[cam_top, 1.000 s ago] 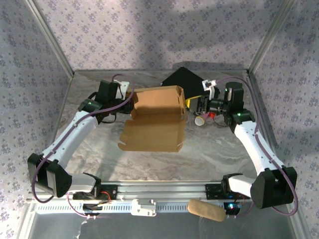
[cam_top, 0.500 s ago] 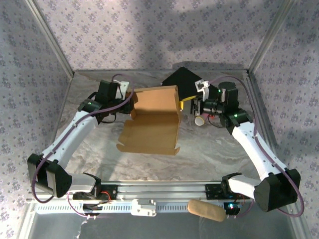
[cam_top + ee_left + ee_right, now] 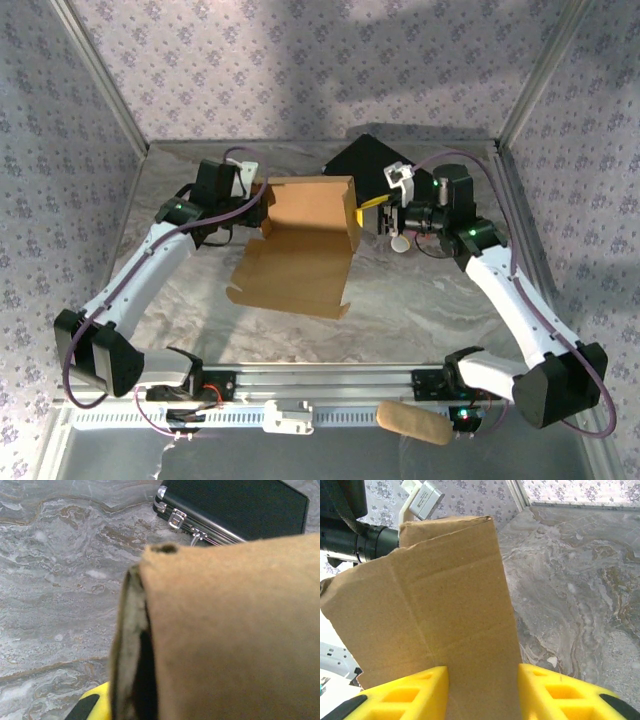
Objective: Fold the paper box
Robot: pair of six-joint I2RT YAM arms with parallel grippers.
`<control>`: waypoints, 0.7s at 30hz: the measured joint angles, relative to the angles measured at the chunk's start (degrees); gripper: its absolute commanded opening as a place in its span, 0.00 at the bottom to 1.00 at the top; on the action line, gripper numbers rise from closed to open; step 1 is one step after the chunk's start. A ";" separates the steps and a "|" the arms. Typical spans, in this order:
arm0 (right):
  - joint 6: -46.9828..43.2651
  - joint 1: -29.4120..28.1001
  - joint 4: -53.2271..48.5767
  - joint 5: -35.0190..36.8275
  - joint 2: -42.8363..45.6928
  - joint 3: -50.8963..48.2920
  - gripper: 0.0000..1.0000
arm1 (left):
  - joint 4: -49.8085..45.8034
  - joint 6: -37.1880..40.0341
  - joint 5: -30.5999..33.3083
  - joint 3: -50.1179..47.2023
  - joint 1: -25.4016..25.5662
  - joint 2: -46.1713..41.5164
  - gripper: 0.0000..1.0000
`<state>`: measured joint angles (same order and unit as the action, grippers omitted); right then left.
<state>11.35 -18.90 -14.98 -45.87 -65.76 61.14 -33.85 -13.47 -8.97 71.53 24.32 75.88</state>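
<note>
While pinching the paper box tight at frame centre-left with the left gripper, poising the right gripper, jaws parted, at its right wall.

The paper box is seen as plain tan-brown kraft cardboard, unprinted and only partly folded. It is placed mid-counter, toward the far side. Its far part is raised, with 1 side wall stood upright at the right, while its near panel is spread open, sloped down toward the counter.
</note>
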 measured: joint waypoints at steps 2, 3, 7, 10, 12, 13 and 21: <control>-0.26 0.00 -0.26 -0.20 0.61 0.00 0.44 | -0.11 0.00 -0.02 0.00 0.00 0.00 0.00; -0.28 0.07 -0.33 -0.42 0.94 0.00 0.44 | -0.11 0.00 -0.04 0.00 0.00 0.00 0.00; -0.50 0.59 -0.94 -1.16 2.08 0.00 0.44 | -0.11 0.00 -0.11 0.02 0.02 0.00 0.00; -0.52 1.07 -1.22 -1.95 2.34 0.00 0.46 | -0.09 0.00 -0.09 0.02 0.02 0.00 0.00; -0.50 1.38 -1.27 -2.23 2.34 0.00 0.46 | -0.11 0.00 -0.09 0.02 0.00 0.00 0.00; -0.50 1.49 -1.27 -2.43 2.36 -0.02 0.46 | -0.11 0.00 -0.09 0.02 0.00 0.00 0.00; -1.01 1.29 -1.31 -2.86 -0.44 0.90 0.46 | -0.04 0.20 -0.48 0.02 -0.04 0.00 0.00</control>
<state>10.35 -17.61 -16.29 -48.73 -66.19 62.04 -33.89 -13.28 -9.45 71.55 24.27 75.88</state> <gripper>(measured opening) 0.458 0.076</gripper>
